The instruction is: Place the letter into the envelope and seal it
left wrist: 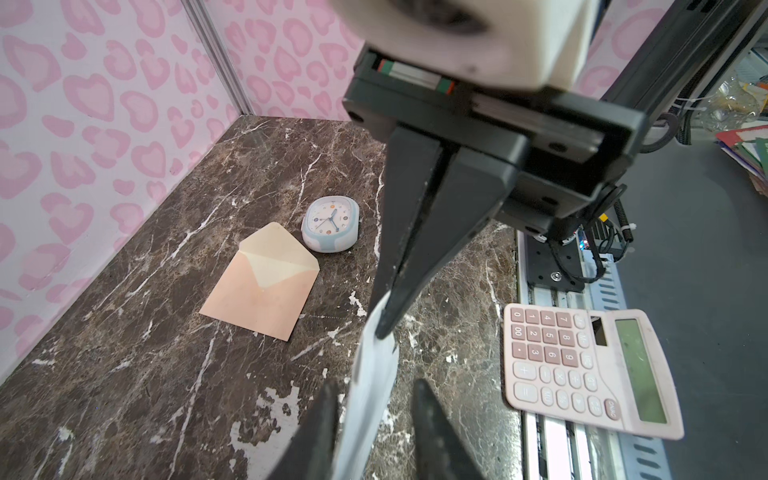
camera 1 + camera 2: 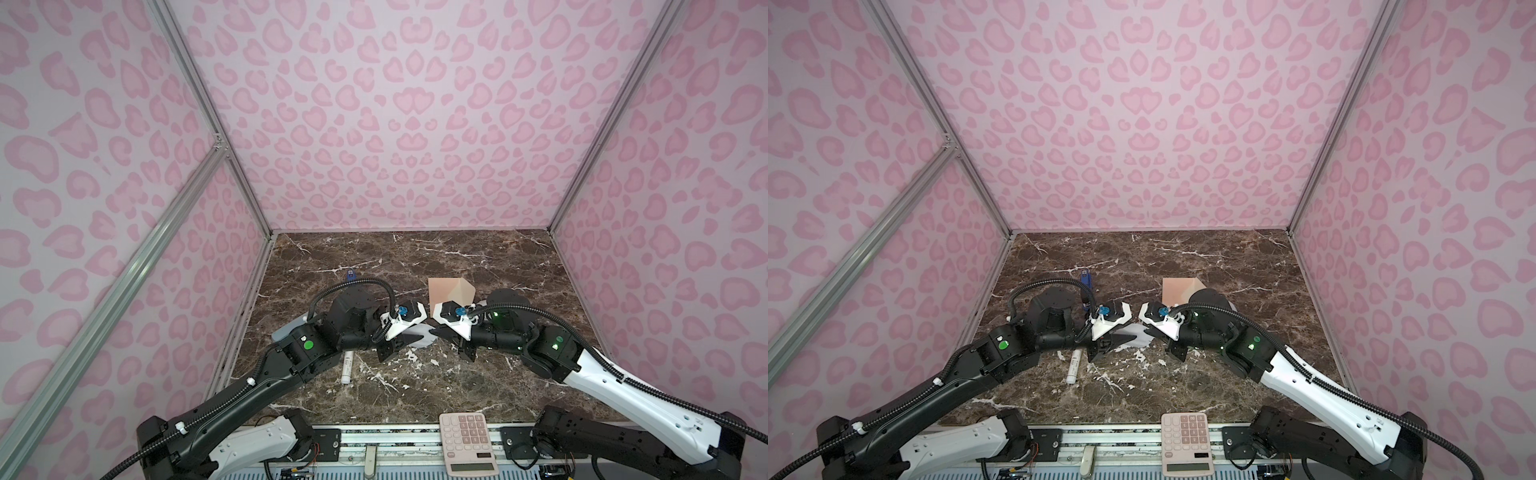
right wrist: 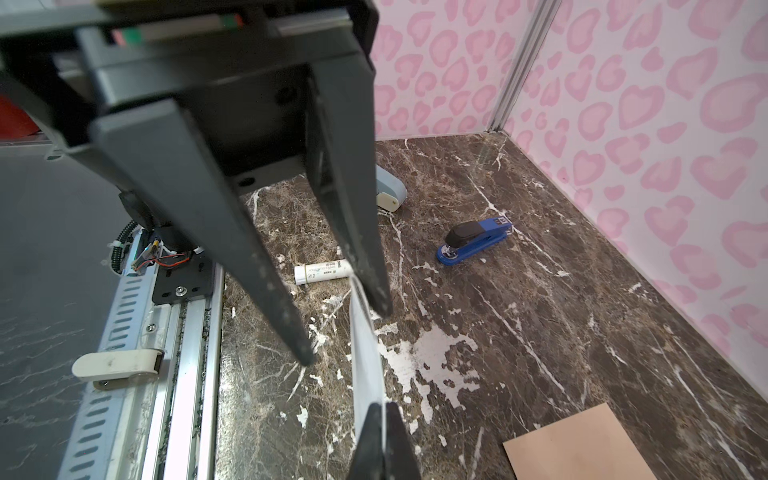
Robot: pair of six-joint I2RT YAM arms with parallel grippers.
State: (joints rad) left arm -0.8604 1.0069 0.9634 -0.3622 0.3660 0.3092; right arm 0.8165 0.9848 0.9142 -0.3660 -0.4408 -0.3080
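The brown marble table (image 2: 415, 257) is filling the floor of the pink-walled cell. The two arms are reaching in from the near corners and meeting over its middle.

The left gripper (image 3: 345, 332) is standing with its fingers (image 1: 326, 415) spread apart, one on each side of the letter (image 2: 419, 336). One finger appears to be touching the sheet's edge, but it is not clamping it. The right gripper (image 1: 384, 328) is pinching its fingers tight together on the other end of the letter. That grip is carrying the white sheet above the tabletop, near the centre and a little toward the near side. In both wrist views the sheet is showing almost edge-on.

The pink calculator (image 2: 467, 442) is lying at the near edge, right of centre, partly overhanging the metal rail (image 1: 552, 440).

The envelope (image 1: 262, 291) is lying flat on the table, just beyond the right gripper and slightly right of centre. Its flap is standing open and showing the pale cream inside. It is lying apart from the letter.

A small white-and-blue clock (image 1: 330, 224) is sitting just beside the flap's tip. A blue stapler (image 3: 473, 241) is lying on the far-left part of the table. A white glue stick (image 2: 347, 368) is lying nearer, under the left arm.
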